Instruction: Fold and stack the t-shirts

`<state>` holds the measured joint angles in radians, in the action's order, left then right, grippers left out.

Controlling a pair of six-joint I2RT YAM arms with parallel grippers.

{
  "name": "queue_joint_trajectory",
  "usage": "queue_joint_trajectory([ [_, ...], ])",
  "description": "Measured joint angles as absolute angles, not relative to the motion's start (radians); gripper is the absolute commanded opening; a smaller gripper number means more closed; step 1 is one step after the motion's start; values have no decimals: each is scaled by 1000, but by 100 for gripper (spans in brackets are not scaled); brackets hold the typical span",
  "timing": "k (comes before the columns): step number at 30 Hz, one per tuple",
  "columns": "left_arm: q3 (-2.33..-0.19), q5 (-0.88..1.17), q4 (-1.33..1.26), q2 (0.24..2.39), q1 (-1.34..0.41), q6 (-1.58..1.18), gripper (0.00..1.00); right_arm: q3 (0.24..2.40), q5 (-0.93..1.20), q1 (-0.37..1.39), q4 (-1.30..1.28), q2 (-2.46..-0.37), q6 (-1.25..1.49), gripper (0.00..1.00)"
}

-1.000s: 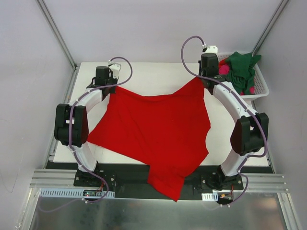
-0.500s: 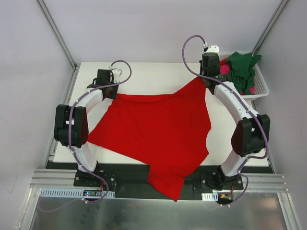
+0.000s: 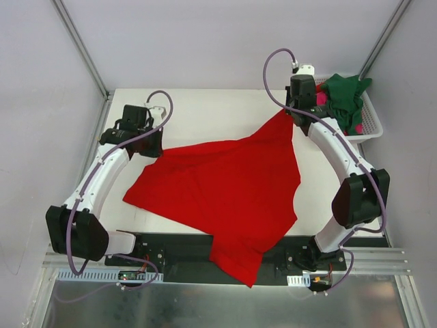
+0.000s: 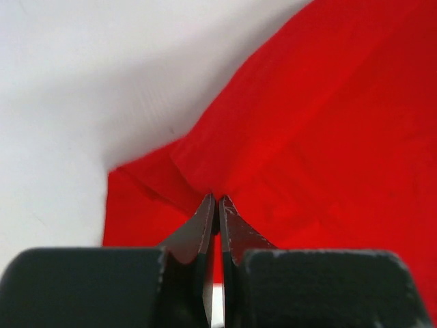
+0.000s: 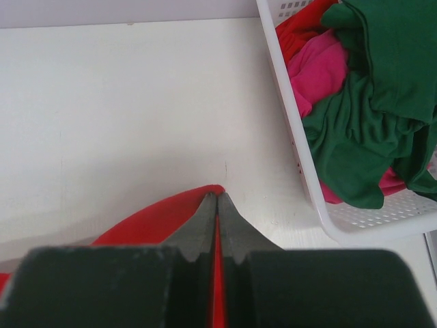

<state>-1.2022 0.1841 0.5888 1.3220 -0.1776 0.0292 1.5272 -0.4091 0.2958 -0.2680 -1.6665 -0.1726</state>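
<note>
On the white surface (image 3: 205,113): the red shirt (image 3: 225,191), spread open and rumpled, not folded, with one corner draped over the near edge between the two arm bases. Stretched widest along its far side, from a left corner to a right peak.

Pinched at the far-left corner by the left hand (image 3: 156,147), jaws pressed tight together on a fold of the cloth, raised well above the surface. Seen from the left wrist as red bunching right at the tips of the hand (image 4: 217,205).

Pinched at the far-right peak by the right hand (image 3: 291,115), likewise clamped on the very tip of the cloth, drawn to a point there.

Just right of that hand, at the far-right corner: the basket (image 3: 372,126), holding the green shirt (image 3: 345,99) heaped on top and the pink shirt (image 3: 319,99) under and beside it, both crumpled. Possibly more red cloth at the basket's far end, though too little showing to say what.
</note>
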Motion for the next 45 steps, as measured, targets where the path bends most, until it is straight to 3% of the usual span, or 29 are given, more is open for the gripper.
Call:
queue_joint_trajectory([
  [6,-1130,234,801,1340,-194,14,0,1527,-397,296,-293,-1644,-167,2],
  [9,-1097,283,877,1335,-230,-2,6,1527,-394,296,-300,-1636,-165,1],
  [12,-1081,324,920,1317,-258,-19,21,1527,-387,296,-304,-1632,-160,1],
  [13,-1076,339,932,1309,-263,-25,41,1527,-384,296,-304,-1632,-157,2],
  [15,-1064,363,949,1299,-272,-37,49,1527,-378,296,-307,-1632,-152,2],
  [16,-1061,371,957,1298,-278,-47,60,1527,-377,296,-309,-1632,-149,1],
  [18,-1053,387,967,1299,-289,-62,75,1527,-376,296,-316,-1632,-145,1],
  [20,-1052,393,974,1299,-297,-70,81,1527,-374,296,-325,-1632,-142,1],
  [26,-1052,396,961,1299,-302,-98,79,1527,-369,296,-339,-1623,-141,2],
  [34,-1032,376,794,1284,-302,-174,60,1527,-357,296,-348,-1611,-139,1],
  [39,-924,357,632,1275,-302,-251,49,1526,-353,296,-351,-1610,-138,1],
  [45,-730,329,455,1254,-302,-354,48,1519,-350,297,-356,-1600,-138,1],
])
